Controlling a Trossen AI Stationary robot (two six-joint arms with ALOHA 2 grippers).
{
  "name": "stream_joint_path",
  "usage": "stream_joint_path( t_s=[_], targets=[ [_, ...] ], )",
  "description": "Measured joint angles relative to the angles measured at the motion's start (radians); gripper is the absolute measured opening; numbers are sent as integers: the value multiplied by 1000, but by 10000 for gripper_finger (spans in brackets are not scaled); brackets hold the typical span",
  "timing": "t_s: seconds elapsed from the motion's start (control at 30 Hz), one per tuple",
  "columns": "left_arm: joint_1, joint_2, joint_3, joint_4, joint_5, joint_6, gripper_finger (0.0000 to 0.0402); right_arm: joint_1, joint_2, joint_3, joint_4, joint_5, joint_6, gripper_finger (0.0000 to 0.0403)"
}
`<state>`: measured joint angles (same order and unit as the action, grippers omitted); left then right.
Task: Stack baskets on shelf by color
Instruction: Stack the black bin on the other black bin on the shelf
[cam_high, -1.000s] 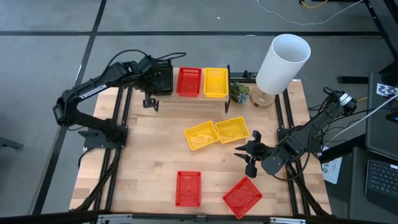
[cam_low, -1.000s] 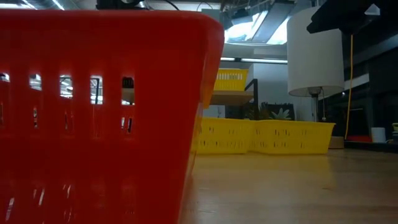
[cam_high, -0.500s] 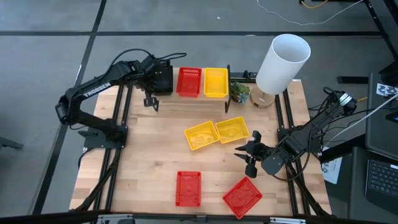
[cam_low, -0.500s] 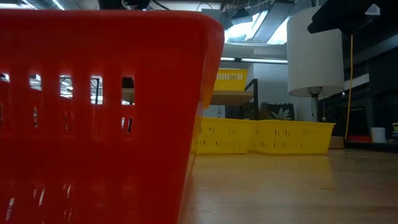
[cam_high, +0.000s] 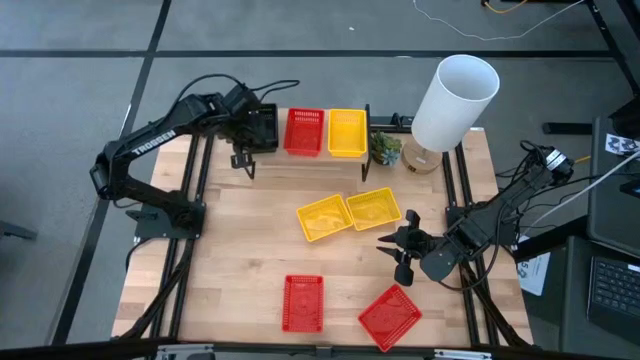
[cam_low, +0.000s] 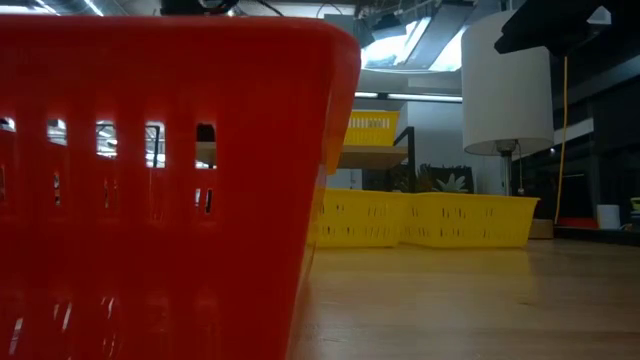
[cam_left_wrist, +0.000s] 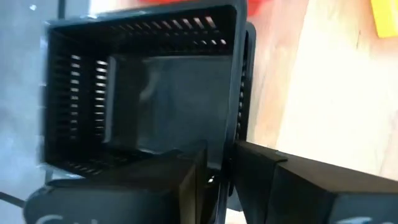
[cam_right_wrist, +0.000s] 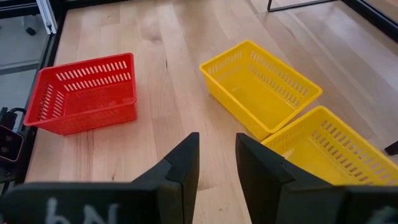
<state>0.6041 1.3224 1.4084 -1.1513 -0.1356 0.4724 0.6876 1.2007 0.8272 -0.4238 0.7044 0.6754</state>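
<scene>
Two yellow baskets on the table: one (cam_high: 324, 217) and another (cam_high: 373, 208) lie side by side, touching, near the table's middle.
Two red baskets on the table: one (cam_high: 303, 301) sits square near the front edge; the other (cam_high: 390, 316) lies turned at an angle just beside it, toward the right arm's side.
Shelf (cam_low: 365, 156): stands at the back of the table, carrying a red basket (cam_high: 304, 131) in the middle and a yellow basket (cam_high: 347, 132) touching it on the lamp side.
Black basket (cam_left_wrist: 143, 93): at the shelf's left end, beside the red one, open side up.
Left gripper (cam_left_wrist: 219, 149): at the black basket's near wall, over the shelf's left end; whether it clamps that wall or stands loose, I cannot tell.
Right gripper (cam_right_wrist: 216, 146): jaws apart with nothing between them, well above the table beside the yellow pair, facing them.
White lamp (cam_high: 455, 100): back right corner.
Small plant (cam_high: 385, 148): between shelf and lamp.
</scene>
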Motion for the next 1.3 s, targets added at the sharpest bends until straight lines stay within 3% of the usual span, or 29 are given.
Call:
stream_joint_path(
  t_s=[0.4, 0.7, 0.8, 1.1, 1.3],
  targets=[
    [-47, -1, 131, -41, 10, -52, 68, 0, 0, 0, -1, -19, -1, 103],
    [-57, 0, 44, -8, -144, -112, 68, 0, 0, 0, -1, -20, 0, 103],
    [-58, 0, 21, -8, -150, -126, 68, 0, 0, 0, -1, -25, 0, 103],
    [-123, 0, 100, -4, -151, -125, 68, 0, 0, 0, 0, -25, -1, 103],
    [-129, -1, 82, -7, -234, -125, 68, 0, 0, 0, 0, -26, -1, 103]
  ],
)
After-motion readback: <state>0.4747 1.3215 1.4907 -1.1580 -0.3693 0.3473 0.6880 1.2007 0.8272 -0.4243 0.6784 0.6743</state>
